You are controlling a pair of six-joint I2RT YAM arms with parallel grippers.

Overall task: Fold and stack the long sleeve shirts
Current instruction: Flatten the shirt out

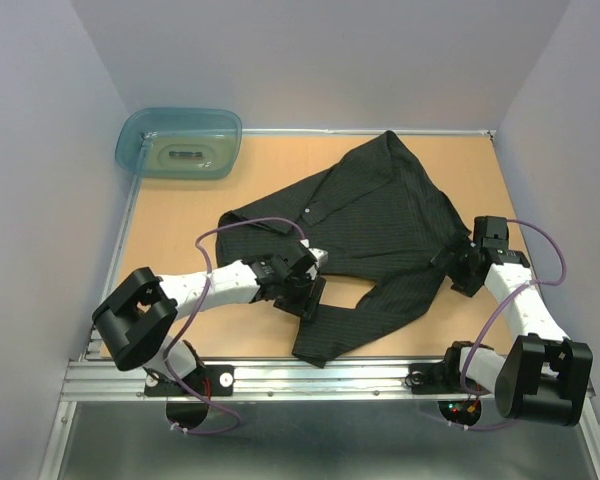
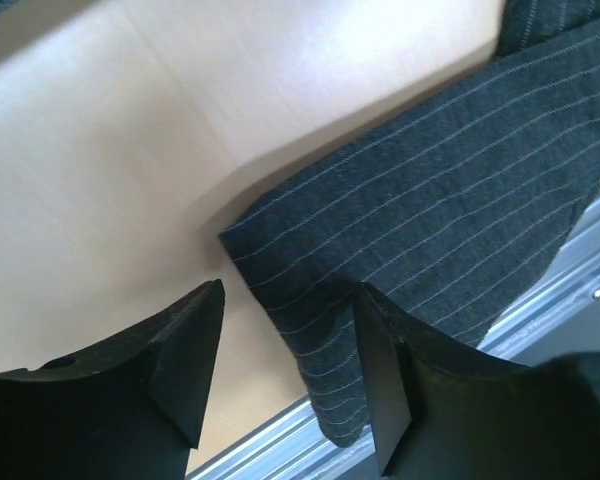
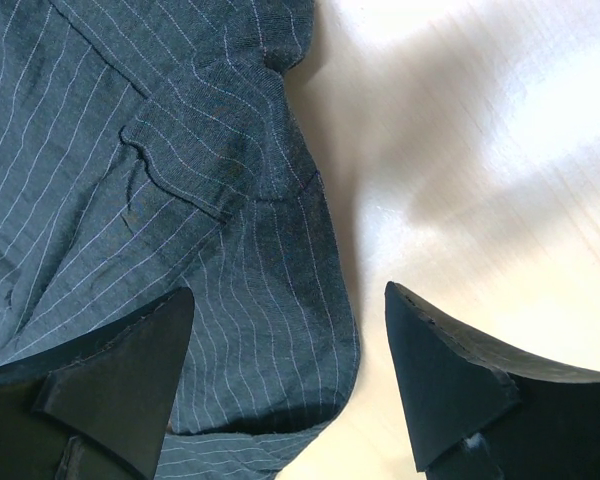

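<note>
Shirt [image 1: 380, 215] is lying open and rumpled across the middle and right of the tabletop [image 1: 180, 215]. One strip is reaching left, another is running down to the metal rail [image 1: 330, 370] at the near edge. Your left hand [image 2: 290, 295] is hanging over that near strip, fingers apart, with the hem corner lying between them and nothing clamped. Your right hand [image 3: 290, 292] is sitting at the shirt's right edge, fingers apart too, one over cloth, the other over bare wood. Your left arm's purple cable [image 1: 250, 225] is arching across the left strip in the top view. Teal tub [image 1: 180, 143] is sitting in the far left corner, well apart from the shirt.
</note>
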